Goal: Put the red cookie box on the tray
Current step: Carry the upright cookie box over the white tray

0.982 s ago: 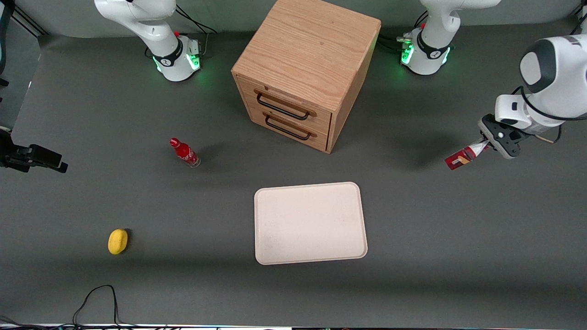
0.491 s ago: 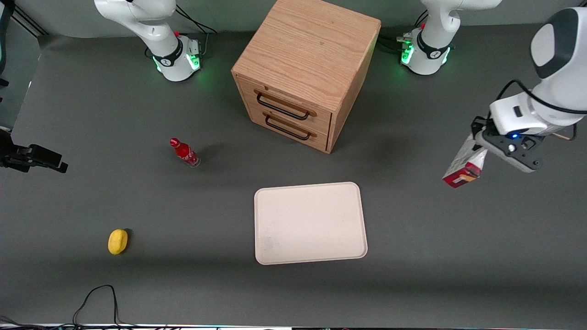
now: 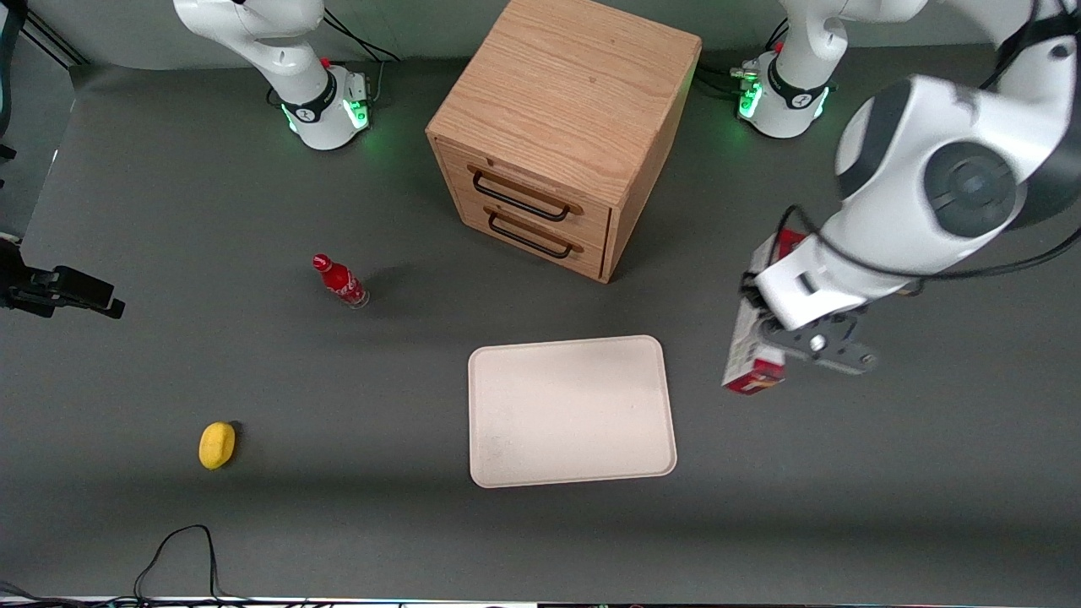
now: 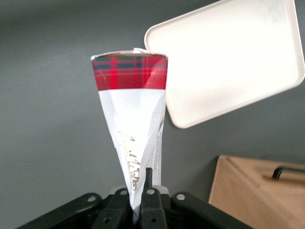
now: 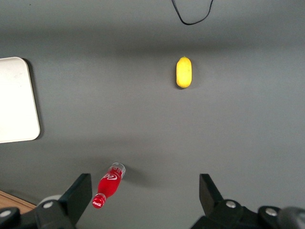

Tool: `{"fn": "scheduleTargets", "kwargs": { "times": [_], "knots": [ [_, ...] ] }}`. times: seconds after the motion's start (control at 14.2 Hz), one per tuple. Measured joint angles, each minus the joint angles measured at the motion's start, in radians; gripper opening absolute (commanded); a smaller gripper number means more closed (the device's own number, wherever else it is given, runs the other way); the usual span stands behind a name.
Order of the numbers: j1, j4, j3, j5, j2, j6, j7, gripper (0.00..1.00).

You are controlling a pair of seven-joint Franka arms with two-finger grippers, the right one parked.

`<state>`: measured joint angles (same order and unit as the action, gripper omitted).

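My gripper (image 3: 781, 342) (image 4: 138, 198) is shut on the red cookie box (image 3: 749, 350) (image 4: 129, 119) and holds it in the air beside the tray, on the working arm's side. The box is held about level, showing a red tartan end and a white face with gold lettering. The cream-white tray (image 3: 570, 411) (image 4: 228, 57) lies flat on the grey table with nothing on it. The arm's wrist covers part of the box in the front view.
A wooden two-drawer cabinet (image 3: 562, 131) stands farther from the front camera than the tray. Toward the parked arm's end are a small red bottle (image 3: 339, 281) (image 5: 108, 185) and a yellow lemon-like object (image 3: 217, 444) (image 5: 184, 72). A black cable (image 3: 177, 557) lies near the front edge.
The arm has swung from the working arm's end of the table toward the tray, carrying the box. The box has turned to run nearly front to back, and sits closer to the front camera.
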<state>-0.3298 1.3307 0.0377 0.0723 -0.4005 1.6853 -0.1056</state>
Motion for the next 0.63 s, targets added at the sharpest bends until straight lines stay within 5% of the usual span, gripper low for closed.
{"fn": "scheduleTargets", "kwargs": {
  "times": [0.28,0.63],
  "knots": [
    [-0.076,-0.194,-0.001,0.0,-0.237,0.015,-0.159,0.0],
    [-0.127,-0.247,-0.013,-0.001,-0.444,0.2,-0.284,0.0]
  ]
}}
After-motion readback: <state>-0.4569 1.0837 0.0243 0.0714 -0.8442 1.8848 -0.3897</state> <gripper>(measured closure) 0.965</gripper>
